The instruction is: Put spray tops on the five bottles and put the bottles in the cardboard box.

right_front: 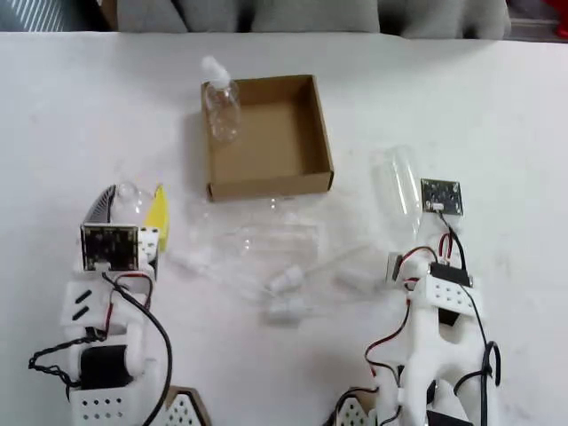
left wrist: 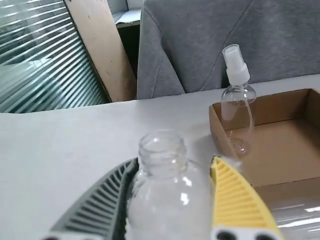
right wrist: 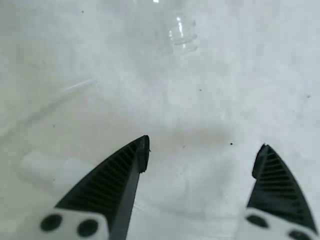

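Our left gripper (left wrist: 175,164) pinches a topless bottle (left wrist: 162,195). Our right gripper (right wrist: 202,152) hangs spread over the table (right wrist: 240,85).

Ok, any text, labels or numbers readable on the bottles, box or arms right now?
No readable text.
The box and capped bottle bear no print.
Marks on the arms' camera boards are too small to read.

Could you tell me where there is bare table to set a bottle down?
Bare table lies left of the cardboard box and at the far right, beyond the lying bottle. In front of the box, loose bottles and spray tops crowd it.
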